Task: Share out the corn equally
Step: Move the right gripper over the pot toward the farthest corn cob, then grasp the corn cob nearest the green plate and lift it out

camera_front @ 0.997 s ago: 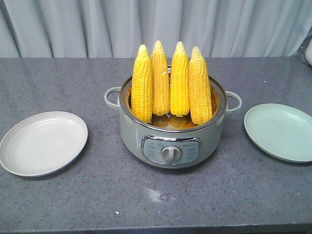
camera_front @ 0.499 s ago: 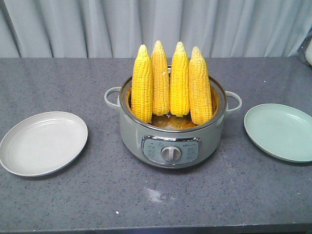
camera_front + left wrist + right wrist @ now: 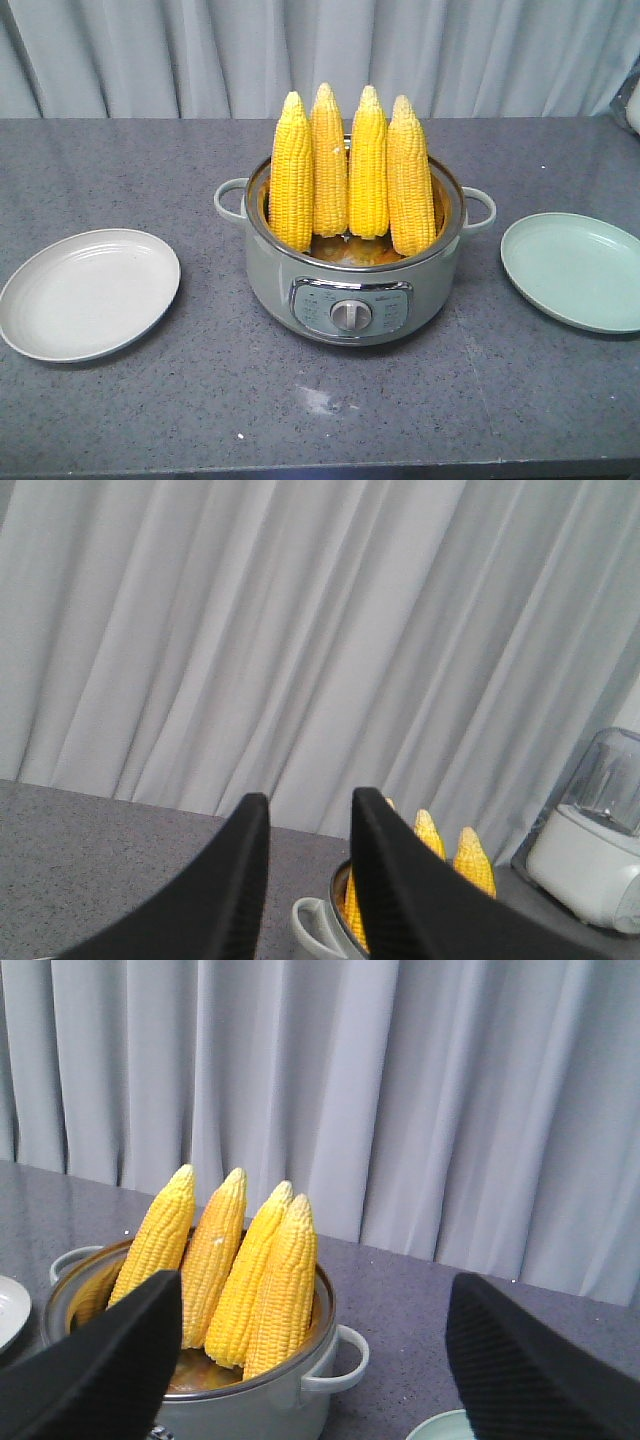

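Observation:
Several corn cobs [image 3: 350,180] stand upright, tips up, leaning on the back rim of a pale green electric pot [image 3: 350,300] at the table's centre. Neither gripper shows in the front view. In the left wrist view my left gripper [image 3: 308,798] hangs to the left of the pot [image 3: 315,925], its black fingers a little apart with nothing between them, and corn tips [image 3: 472,860] peek out past the right finger. My right gripper [image 3: 315,1285] is spread wide open and empty, facing the corn [image 3: 280,1280] and the pot [image 3: 250,1410] from the pot's right.
An empty pale plate [image 3: 90,295] lies left of the pot and an empty green plate [image 3: 575,270] lies right of it. A white blender [image 3: 600,830] stands at the far right of the table. Grey curtains hang behind.

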